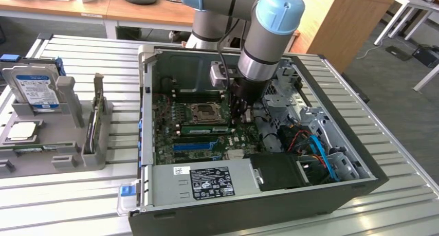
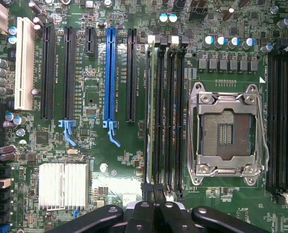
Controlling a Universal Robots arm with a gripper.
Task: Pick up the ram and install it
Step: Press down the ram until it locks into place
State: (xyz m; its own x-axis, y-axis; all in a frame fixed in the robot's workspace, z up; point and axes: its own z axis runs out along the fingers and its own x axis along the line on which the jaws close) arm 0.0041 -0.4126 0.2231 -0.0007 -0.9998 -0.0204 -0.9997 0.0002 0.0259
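The pincer (image 2: 156,204) is shut tight, right above the ram (image 2: 152,111), which stands in its slot beside the chip socket (image 2: 226,133). The ram looks light, stiff, easily broken; hold its thin edges.

Matt green motherboard (image 2: 119,165), shiny metal socket frame (image 2: 228,133), glossy blue plastic slot (image 2: 110,77).

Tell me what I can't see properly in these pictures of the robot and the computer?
- Hand: in the wrist view its tips are shut over the memory slots; whether the ram is seated there cannot be told.
- Motherboard: in the exterior view the robot arm covers part of it.
- Power supply label: print too small to read.
- Hard drive: label text too small.
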